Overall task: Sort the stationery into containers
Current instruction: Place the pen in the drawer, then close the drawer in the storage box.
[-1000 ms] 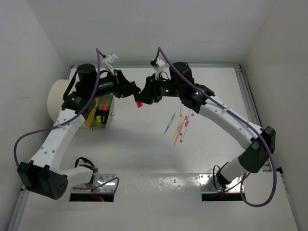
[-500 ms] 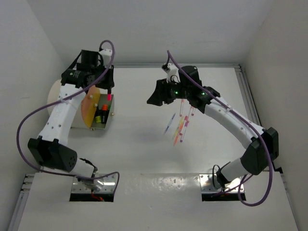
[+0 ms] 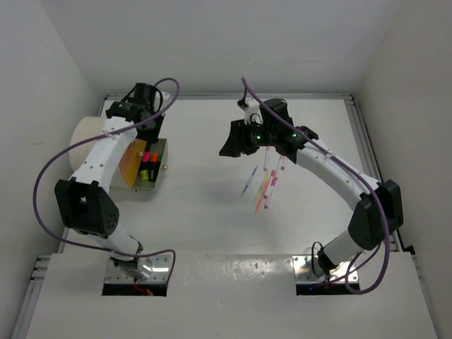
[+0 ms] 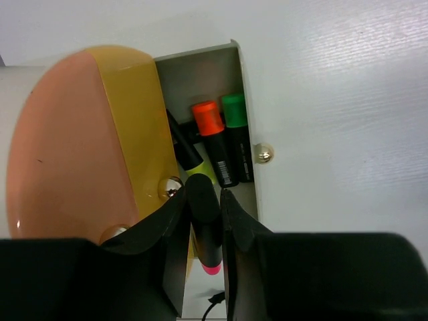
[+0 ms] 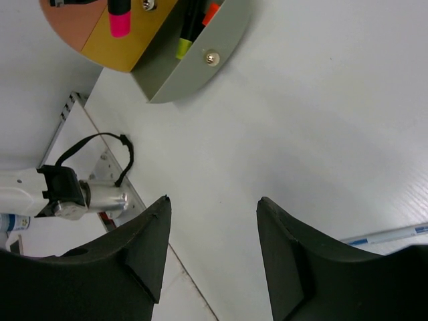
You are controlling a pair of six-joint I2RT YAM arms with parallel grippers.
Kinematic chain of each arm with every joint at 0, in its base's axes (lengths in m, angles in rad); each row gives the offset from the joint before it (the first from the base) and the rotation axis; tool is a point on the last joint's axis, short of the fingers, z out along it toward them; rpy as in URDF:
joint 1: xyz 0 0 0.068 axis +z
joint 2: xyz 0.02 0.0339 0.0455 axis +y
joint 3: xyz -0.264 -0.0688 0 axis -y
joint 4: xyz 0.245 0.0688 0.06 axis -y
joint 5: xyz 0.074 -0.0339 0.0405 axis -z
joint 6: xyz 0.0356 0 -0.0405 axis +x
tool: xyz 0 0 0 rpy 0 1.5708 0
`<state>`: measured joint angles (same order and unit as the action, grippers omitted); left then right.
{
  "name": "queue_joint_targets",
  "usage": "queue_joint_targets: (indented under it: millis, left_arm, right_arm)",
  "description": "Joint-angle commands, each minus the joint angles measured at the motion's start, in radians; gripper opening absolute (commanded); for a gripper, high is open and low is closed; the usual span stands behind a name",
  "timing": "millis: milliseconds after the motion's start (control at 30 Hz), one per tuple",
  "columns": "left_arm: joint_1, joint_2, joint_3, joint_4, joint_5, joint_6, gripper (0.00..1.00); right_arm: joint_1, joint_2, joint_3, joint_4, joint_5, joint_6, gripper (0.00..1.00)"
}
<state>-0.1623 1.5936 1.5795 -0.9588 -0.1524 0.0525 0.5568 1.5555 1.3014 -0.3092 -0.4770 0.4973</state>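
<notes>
Pink-capped highlighter [image 4: 210, 266], clamped in the left fingers [image 4: 241, 231], sits just short of the bin [image 4: 200, 73], long axis apparently aimed into it, while the right fingers [image 5: 144, 247] stand apart, far off.

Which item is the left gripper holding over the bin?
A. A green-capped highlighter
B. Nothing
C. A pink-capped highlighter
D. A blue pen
C: in the left wrist view the left gripper is closed on a black pink-capped highlighter, while the green-capped highlighter already lies in the bin beside an orange-capped highlighter.
</notes>
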Motion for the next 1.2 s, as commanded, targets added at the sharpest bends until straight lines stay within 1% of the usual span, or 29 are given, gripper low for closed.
queue_joint_targets:
  millis: [0, 33, 67, 133, 167, 300, 433, 533, 700, 767, 800, 833, 867, 900, 933, 967, 1033, 1067, 1100, 1133, 1167]
  left_arm:
    - [0.006, 0.006, -0.012, 0.020, -0.033, 0.014, 0.23]
    - [0.004, 0.009, -0.012, 0.022, -0.029, 0.014, 0.30]
    - [0.006, 0.009, -0.009, 0.025, -0.026, 0.017, 0.40]
    - [0.007, 0.011, -0.006, 0.026, -0.024, 0.015, 0.47]
    - [0.006, 0.014, -0.003, 0.026, -0.027, 0.014, 0.55]
    - [0.006, 0.002, 0.030, 0.026, -0.024, 0.009, 0.58]
    - [0.007, -0.082, 0.095, 0.051, 0.071, 0.009, 0.55]
    - [0.010, -0.148, 0.215, 0.058, 0.097, 0.033, 0.55]
    - [0.072, -0.161, 0.370, -0.020, 0.097, 0.066, 0.56]
    - [0.134, -0.162, 0.378, -0.040, 0.102, 0.079, 0.58]
    - [0.189, -0.172, 0.367, -0.035, 0.120, 0.087, 0.59]
    - [0.216, -0.179, 0.337, -0.031, 0.138, 0.105, 0.62]
    - [0.243, -0.198, 0.317, -0.023, 0.190, 0.113, 0.65]
    - [0.295, -0.208, 0.295, 0.001, 0.215, 0.122, 0.70]
    - [0.322, -0.221, 0.257, 0.017, 0.234, 0.139, 0.72]
    - [0.342, -0.236, 0.243, 0.032, 0.250, 0.147, 0.73]
    - [0.411, -0.225, 0.241, 0.055, 0.278, 0.167, 0.73]
    - [0.461, -0.215, 0.250, 0.054, 0.289, 0.173, 0.73]
    - [0.486, -0.204, 0.276, 0.048, 0.307, 0.181, 0.73]
    - [0.536, -0.189, 0.283, 0.048, 0.344, 0.185, 0.73]
    - [0.561, -0.182, 0.286, 0.054, 0.361, 0.188, 0.74]
  right_arm:
    - [-0.008, 0.008, 0.007, 0.015, -0.017, -0.009, 0.54]
    - [-0.009, 0.009, 0.009, 0.015, -0.018, -0.008, 0.54]
    - [-0.011, 0.012, 0.013, 0.013, -0.025, -0.008, 0.54]
    - [-0.015, 0.018, 0.016, 0.015, -0.026, -0.006, 0.54]
    - [-0.014, 0.021, 0.016, 0.010, -0.028, -0.006, 0.54]
    - [-0.018, 0.023, 0.013, 0.007, -0.026, -0.014, 0.54]
    - [-0.029, 0.028, -0.002, 0.016, -0.025, -0.006, 0.53]
    - [-0.035, 0.055, 0.007, 0.030, -0.038, 0.027, 0.48]
    - [-0.037, 0.147, 0.051, 0.067, -0.104, 0.113, 0.42]
    - [-0.035, 0.178, 0.079, 0.090, -0.133, 0.141, 0.41]
    - [-0.035, 0.210, 0.088, 0.099, -0.161, 0.173, 0.41]
    - [-0.035, 0.224, 0.104, 0.108, -0.176, 0.185, 0.40]
    - [-0.026, 0.236, 0.108, 0.136, -0.187, 0.199, 0.40]
    - [-0.018, 0.247, 0.113, 0.142, -0.192, 0.201, 0.39]
    - [-0.003, 0.267, 0.127, 0.151, -0.192, 0.201, 0.39]
    - [0.003, 0.276, 0.134, 0.156, -0.190, 0.210, 0.39]
    - [0.017, 0.310, 0.139, 0.205, -0.201, 0.266, 0.34]
    - [0.023, 0.322, 0.139, 0.225, -0.206, 0.283, 0.33]
    - [0.035, 0.345, 0.141, 0.252, -0.216, 0.300, 0.31]
    - [0.041, 0.353, 0.142, 0.271, -0.221, 0.328, 0.31]
    - [0.046, 0.362, 0.141, 0.289, -0.229, 0.339, 0.31]
